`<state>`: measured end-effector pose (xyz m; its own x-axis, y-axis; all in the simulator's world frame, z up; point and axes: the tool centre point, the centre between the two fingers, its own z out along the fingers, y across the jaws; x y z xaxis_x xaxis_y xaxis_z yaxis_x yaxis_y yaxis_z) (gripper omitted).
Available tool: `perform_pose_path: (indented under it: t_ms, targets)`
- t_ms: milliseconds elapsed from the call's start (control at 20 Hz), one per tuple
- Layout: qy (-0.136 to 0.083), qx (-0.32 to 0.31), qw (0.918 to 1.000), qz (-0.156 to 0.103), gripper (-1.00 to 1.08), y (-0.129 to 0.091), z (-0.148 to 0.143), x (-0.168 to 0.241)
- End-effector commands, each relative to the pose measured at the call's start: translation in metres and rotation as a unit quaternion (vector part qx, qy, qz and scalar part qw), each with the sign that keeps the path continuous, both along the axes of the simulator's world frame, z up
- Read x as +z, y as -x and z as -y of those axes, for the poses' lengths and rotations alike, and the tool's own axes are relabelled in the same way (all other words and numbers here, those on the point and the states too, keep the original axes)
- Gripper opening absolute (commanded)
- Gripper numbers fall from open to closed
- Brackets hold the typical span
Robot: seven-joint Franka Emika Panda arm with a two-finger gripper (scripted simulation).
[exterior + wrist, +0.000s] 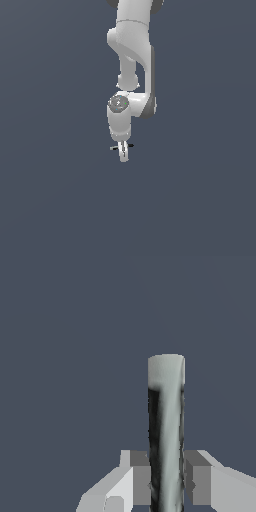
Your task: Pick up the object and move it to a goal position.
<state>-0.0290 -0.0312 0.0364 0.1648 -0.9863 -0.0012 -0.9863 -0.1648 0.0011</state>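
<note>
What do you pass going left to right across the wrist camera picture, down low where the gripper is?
Left finger → the stick, standing between the two fingers with both pads close against it → right finger. Around them is only plain dark background.

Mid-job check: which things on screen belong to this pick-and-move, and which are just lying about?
Part of the job:
- the black-and-grey stick, standing between the fingers in the wrist view; both pads sit against its sides
- the white gripper, shut on the stick, whose dark ends poke out either side in the exterior view

Lying about:
- nothing else; only plain grey ground, no goal marker visible
</note>
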Motion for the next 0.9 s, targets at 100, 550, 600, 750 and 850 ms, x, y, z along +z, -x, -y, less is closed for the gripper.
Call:
perform_pose_path:
  t_ms: [100,550,600,750,850]
  targets:
    - [-0.001,-0.001,1.0000,0.001,-1.00,0.006,0.011,0.028]
    - [-0.001,-0.001,1.0000,0.000,-1.00,0.024,0.047,0.116]
    - [-0.001,-0.001,1.0000,0.000,-1.00,0.026,0.052,0.127]
    - [-0.001,-0.001,1.0000,0.000,-1.00,0.032,0.065,0.160]
    - [0.000,-0.001,1.0000,0.000,-1.00,0.035,0.073,0.180]
